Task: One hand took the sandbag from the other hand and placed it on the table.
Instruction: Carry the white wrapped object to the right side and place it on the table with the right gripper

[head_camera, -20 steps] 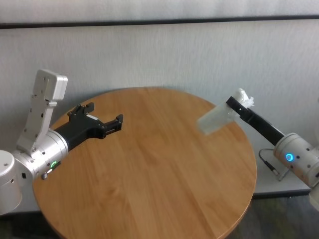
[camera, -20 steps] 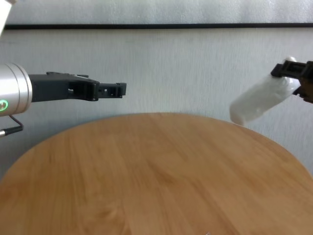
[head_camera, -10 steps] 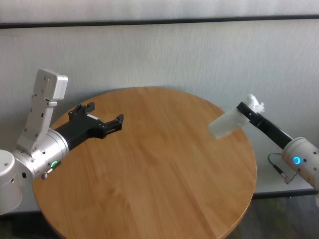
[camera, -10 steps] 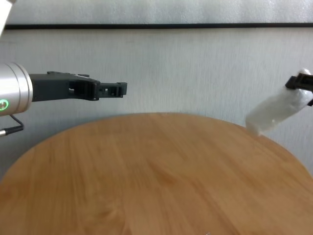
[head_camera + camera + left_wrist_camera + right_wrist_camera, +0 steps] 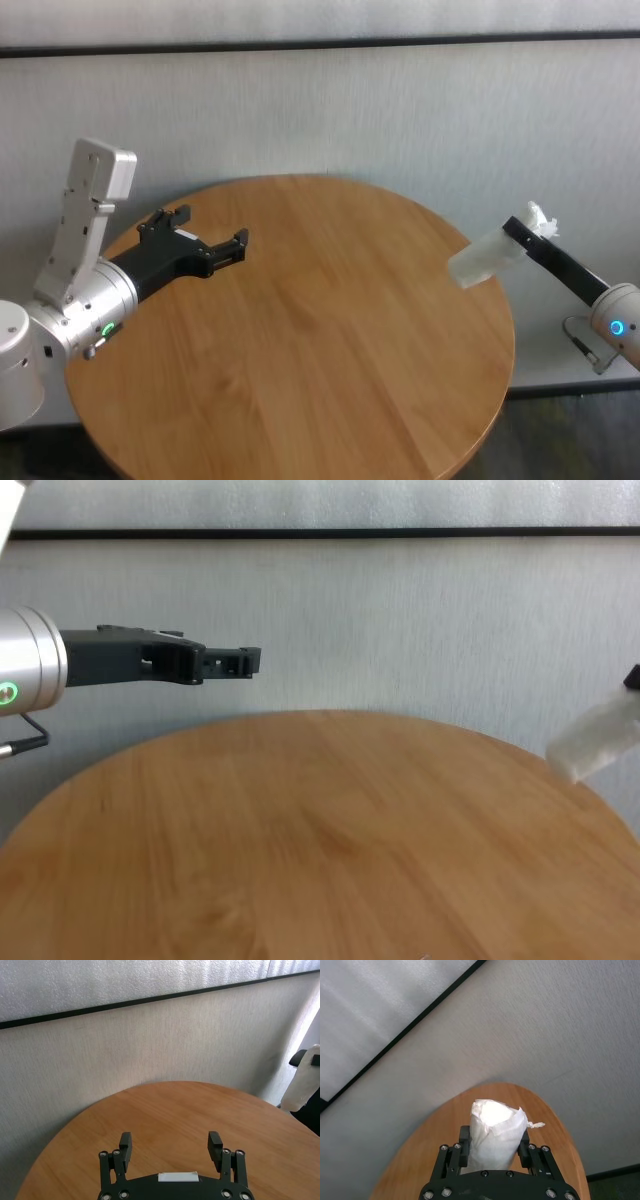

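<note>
Jaws of the right gripper [image 5: 519, 232] clamp the sandbag [image 5: 484, 261] at mid-right of the head view, long axis pointing inward over the counter [image 5: 300, 340] edge; left gripper [image 5: 205, 238] gapes empty, far left.

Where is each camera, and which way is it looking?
Head view: up high, looking down at the table; both arms show.
Chest view: lower, looking across the table; the left gripper shows.
Left wrist view: on the left arm, looking past its open fingers over the table.
Right wrist view: on the right arm, looking along the right gripper, shut on the sandbag.
All four views show the table and the sandbag.
</note>
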